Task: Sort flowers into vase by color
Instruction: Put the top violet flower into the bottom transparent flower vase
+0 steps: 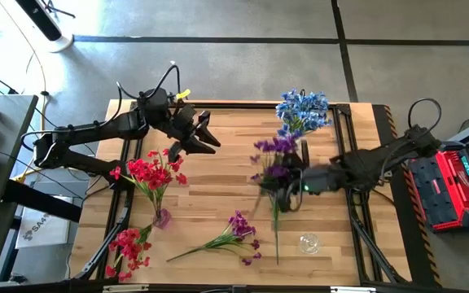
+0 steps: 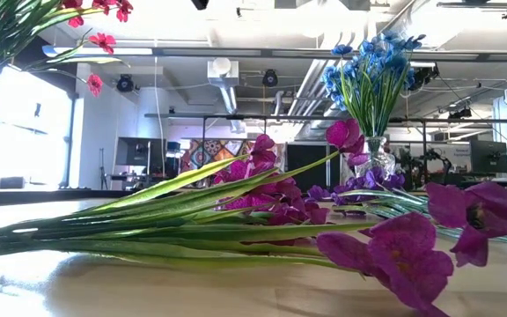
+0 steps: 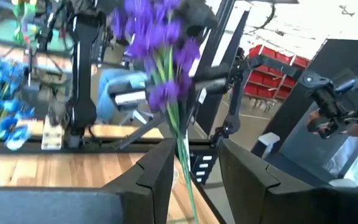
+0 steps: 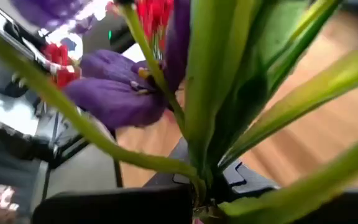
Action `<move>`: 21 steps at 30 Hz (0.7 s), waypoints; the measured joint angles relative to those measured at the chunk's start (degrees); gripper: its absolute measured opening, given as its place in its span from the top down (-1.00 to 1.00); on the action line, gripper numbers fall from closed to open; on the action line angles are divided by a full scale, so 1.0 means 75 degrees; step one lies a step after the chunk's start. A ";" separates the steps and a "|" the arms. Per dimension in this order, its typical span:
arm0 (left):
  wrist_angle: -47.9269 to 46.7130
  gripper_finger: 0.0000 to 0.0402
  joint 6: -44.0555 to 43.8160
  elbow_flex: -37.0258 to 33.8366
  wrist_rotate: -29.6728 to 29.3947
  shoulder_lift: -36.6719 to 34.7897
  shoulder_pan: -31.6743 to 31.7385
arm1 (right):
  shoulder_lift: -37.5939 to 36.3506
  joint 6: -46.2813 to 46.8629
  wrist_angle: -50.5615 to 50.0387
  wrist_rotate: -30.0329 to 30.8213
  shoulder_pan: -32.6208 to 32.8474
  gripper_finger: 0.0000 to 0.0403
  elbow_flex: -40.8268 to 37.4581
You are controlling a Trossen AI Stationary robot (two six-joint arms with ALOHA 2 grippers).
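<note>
My right gripper point(image 1: 287, 183) is mid-table, shut on a purple flower spray point(image 1: 275, 155) whose thin stem point(image 1: 277, 244) trails toward the near edge. The left wrist view shows this spray point(image 3: 160, 56) in the air. My left gripper point(image 1: 202, 134) hovers open over the far-left part of the table. Blue flowers point(image 1: 304, 110) stand in a vase at the far edge. Red flowers point(image 1: 151, 172) stand in a small vase point(image 1: 161, 218). Another purple spray point(image 1: 230, 236) and a red spray point(image 1: 129, 248) lie flat on the table. A clear empty vase point(image 1: 308, 242) stands near the right. My right gripper point(image 4: 197, 202) pinches the purple spray between its two fingers at the bunched stem and leaves point(image 4: 197, 168), below the blossoms point(image 4: 117, 93). The fingers lie across the stem. The spray is lifted off the table, its blossoms above the fingers and its stem hanging below.
The lying purple spray point(image 2: 236, 211) fills the foreground of the low view, with the blue bouquet point(image 2: 372, 79) behind it. Black rails point(image 1: 344, 130) frame the wooden table. A red toolbox point(image 1: 454, 183) sits beyond the right edge. Bare wood point(image 1: 218, 175) lies between the arms.
</note>
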 joint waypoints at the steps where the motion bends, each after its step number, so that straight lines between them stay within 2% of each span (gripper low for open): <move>1: 0.0077 0.44 0.0039 0.0000 -0.0103 -0.0005 -0.0074 | -0.0008 0.0234 -0.0190 0.0008 0.0141 1.00 0.0000; 7: 0.0225 0.46 0.0050 0.0000 -0.0693 -0.0007 -0.0429 | -0.0028 0.1494 -0.1299 0.0449 0.1071 1.00 0.0000; 15: 0.0260 0.46 0.0059 0.0000 -0.1426 -0.0010 -0.0776 | -0.0280 0.3308 -0.2809 0.0633 0.2250 1.00 0.0000; 21: 0.0735 0.46 0.0573 0.0000 -0.2178 -0.0013 -0.1178 | -0.0680 0.3884 -0.3540 0.0800 0.2871 1.00 0.0000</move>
